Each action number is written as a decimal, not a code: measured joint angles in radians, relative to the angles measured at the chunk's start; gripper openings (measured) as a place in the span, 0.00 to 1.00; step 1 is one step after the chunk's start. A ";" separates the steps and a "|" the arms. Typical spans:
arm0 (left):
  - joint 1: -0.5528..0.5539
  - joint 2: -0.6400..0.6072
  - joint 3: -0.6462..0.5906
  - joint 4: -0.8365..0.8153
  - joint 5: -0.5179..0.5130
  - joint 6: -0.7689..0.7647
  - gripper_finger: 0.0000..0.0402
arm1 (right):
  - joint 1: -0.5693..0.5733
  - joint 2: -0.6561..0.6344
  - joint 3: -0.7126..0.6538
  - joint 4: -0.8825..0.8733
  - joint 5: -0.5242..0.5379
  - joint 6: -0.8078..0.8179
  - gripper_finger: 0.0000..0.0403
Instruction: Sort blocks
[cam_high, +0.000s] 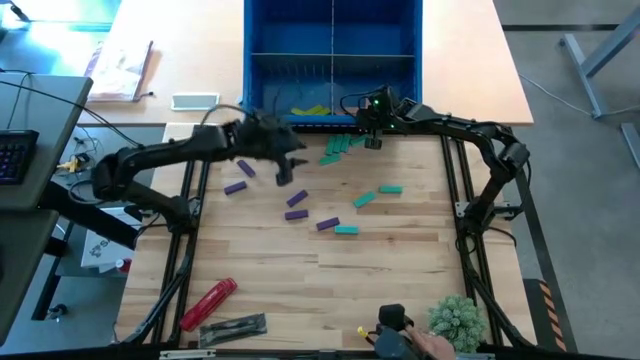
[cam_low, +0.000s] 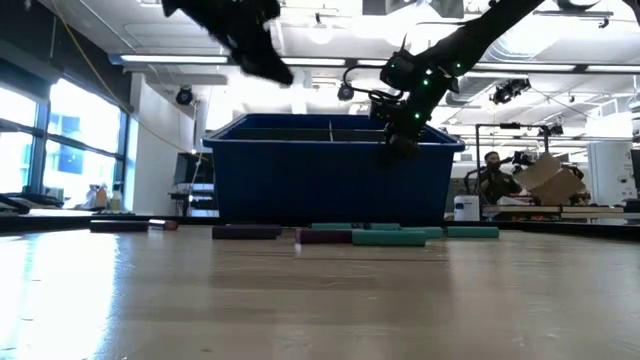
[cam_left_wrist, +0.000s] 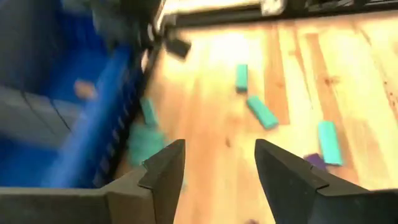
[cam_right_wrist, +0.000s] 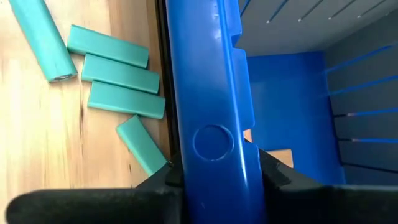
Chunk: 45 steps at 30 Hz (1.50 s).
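Several purple blocks and teal blocks lie scattered on the wooden table, with a cluster of teal ones by the blue bin's near wall. Yellow-green blocks lie inside the bin. My left gripper is open and empty, raised above the table near the purple blocks. My right gripper is open at the bin's near rim, one finger outside the wall and one inside. A tan piece shows inside the bin beside the inner finger. My right gripper's fingers stand on either side of the bin's near wall, coming from above. I cannot tell whether they touch the wall or the tan piece.
The blue bin with dividers stands at the table's far edge. A red cylindrical tool and a dark object lie at the near left. A green plant stands at the near right. A person sits in the room beyond.
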 joint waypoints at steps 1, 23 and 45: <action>-0.016 0.001 -0.028 0.011 -0.053 -0.056 0.43 | 0.000 0.000 0.000 0.000 -0.001 -0.001 0.18; 0.150 0.406 -0.355 0.588 -0.603 -0.764 0.13 | 0.000 0.000 -0.001 0.005 0.002 0.008 0.18; 0.312 0.517 -0.319 0.701 -0.523 -0.840 0.00 | 0.008 0.001 -0.003 0.016 0.006 0.014 0.18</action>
